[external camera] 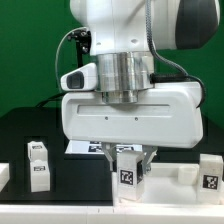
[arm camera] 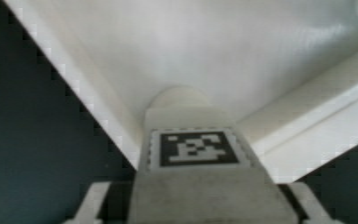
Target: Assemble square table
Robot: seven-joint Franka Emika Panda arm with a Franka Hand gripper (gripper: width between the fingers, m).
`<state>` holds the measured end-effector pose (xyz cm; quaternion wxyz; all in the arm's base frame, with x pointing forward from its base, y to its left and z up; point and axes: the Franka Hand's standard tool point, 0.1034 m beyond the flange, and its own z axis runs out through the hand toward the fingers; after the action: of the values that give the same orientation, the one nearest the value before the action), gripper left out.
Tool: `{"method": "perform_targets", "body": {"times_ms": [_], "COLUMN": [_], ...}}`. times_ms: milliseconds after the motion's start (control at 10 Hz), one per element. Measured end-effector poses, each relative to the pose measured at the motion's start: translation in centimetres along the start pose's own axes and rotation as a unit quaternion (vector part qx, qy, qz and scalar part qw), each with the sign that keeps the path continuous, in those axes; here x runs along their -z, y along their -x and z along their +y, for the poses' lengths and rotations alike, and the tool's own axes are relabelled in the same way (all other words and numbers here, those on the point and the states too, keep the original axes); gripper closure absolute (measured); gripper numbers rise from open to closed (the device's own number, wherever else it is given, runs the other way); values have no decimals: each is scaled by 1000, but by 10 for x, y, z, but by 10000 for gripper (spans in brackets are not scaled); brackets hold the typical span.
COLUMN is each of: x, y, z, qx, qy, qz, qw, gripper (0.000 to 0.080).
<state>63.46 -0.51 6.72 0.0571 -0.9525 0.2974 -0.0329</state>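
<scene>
White leg (external camera: 128, 170) is pinched in your gripper (external camera: 129, 177) at lower centre; hold it upright toward the square top (arm camera: 229, 50).

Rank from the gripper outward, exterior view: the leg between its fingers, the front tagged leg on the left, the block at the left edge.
1. The centre leg, inside the gripper.
2. The front tagged leg, left.
3. The edge block, far left.

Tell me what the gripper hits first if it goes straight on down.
A tagged leg sits between the jaws of the gripper. Past the leg's tip, the square top comes first, near an inside corner. The gap between them is unclear.
</scene>
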Motion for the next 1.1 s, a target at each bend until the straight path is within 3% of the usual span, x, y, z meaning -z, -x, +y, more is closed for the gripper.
{"method": "perform_targets", "body": {"times_ms": [300,400,700,900,1000,1100], "x": [-1,-1,-3,-3,-3,0], "y": [-2,-2,2,2,2,-1], "z": [0,0,-6,-5,-5,-5], "qx": [-204,-291,-526,-508,-502,-399], "qy": [4,4,-18,-18,-18,-25], "qz": [1,-5,-19,-19,-18,-6], "qw": [979,957,850,861,865,916], "gripper": [517,517,515,515,351,225]}}
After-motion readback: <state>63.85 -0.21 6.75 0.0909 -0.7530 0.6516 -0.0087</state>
